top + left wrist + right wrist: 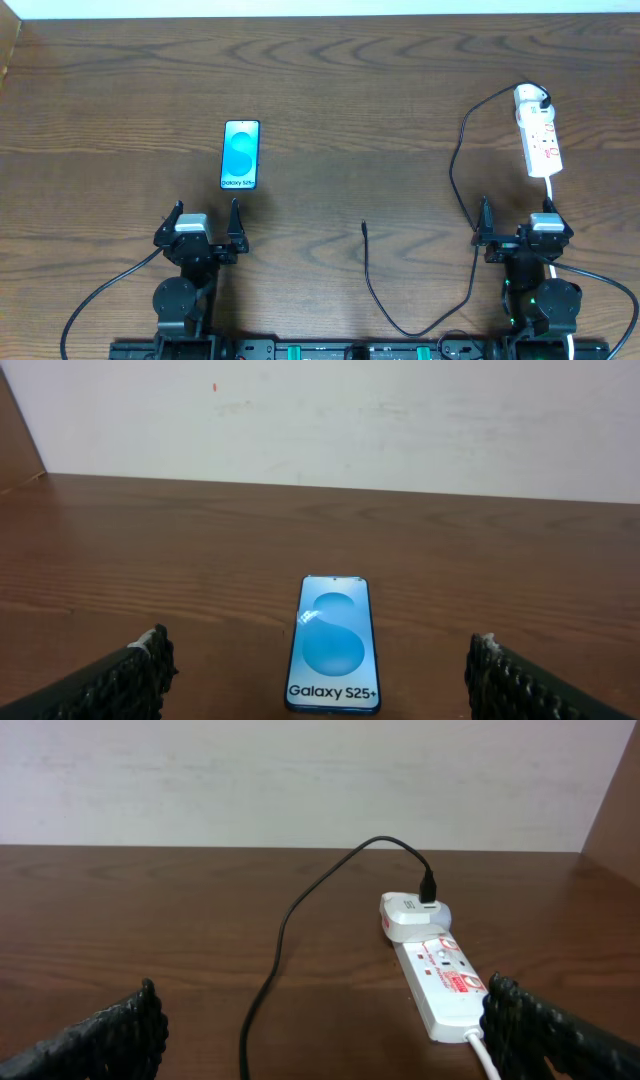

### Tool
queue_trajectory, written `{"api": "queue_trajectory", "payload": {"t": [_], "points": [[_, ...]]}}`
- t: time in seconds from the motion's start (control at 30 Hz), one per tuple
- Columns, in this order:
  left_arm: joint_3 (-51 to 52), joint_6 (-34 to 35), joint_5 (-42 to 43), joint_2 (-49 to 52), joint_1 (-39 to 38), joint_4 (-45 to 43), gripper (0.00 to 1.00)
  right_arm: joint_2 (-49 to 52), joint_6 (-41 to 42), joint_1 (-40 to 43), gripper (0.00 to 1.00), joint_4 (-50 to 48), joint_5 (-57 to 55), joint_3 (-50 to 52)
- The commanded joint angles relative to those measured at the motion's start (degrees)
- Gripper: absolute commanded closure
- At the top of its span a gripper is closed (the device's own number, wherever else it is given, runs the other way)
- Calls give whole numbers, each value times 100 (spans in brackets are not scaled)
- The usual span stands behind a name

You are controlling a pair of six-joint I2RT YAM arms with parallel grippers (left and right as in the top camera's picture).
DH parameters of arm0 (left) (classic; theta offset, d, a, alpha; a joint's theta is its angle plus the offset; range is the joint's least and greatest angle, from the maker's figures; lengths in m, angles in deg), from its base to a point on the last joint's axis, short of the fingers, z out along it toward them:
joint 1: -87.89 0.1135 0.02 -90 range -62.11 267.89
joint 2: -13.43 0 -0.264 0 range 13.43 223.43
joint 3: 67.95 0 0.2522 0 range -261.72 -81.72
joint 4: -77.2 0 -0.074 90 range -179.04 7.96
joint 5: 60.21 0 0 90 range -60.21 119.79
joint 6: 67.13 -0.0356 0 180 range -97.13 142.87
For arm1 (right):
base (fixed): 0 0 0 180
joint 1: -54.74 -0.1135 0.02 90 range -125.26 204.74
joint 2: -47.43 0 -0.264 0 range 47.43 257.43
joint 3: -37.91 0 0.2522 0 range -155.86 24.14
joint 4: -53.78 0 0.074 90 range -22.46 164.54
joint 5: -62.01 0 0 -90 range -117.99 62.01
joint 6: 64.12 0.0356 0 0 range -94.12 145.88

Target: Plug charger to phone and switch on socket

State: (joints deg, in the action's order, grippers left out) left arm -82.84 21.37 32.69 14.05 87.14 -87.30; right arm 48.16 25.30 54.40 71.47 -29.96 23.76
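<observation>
Gaping wide, empty: left claw (207, 210) facing phone (240, 154), right claw (517, 212) facing socket (540, 140). Charger (455, 170) plug in socket, connector tip (364, 226) lying free on desk (330, 90).

Left end effector (207, 208), right end effector (517, 205): jaws spread wide.

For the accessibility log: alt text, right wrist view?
A white socket lies on a wooden table, the charger plugged into its far end, black cable curving left toward the camera. The open right pincer frames the bottom corners.
</observation>
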Motion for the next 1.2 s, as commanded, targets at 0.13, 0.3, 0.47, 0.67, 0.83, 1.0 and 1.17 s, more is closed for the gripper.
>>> {"api": "queue_trajectory", "payload": {"t": [0.13,0.3,0.47,0.67,0.83,1.0,1.17], "points": [[90,24,-11,-39,31,223,6,-42,76,-50,1,17,-68,7],[90,24,-11,-39,33,225,6,-42,76,-50,1,17,-68,7],[90,28,-17,-39,31,216,6,-42,76,-50,1,17,-68,7],[87,31,122,-39,31,201,6,-42,76,-50,1,17,-68,7],[24,313,173,-39,31,208,6,-42,76,-50,1,17,-68,7],[-282,404,310,-39,31,234,6,-42,76,-50,1,17,-68,7],[-925,527,260,127,33,833,6,-42,76,-50,1,17,-68,7]]}}
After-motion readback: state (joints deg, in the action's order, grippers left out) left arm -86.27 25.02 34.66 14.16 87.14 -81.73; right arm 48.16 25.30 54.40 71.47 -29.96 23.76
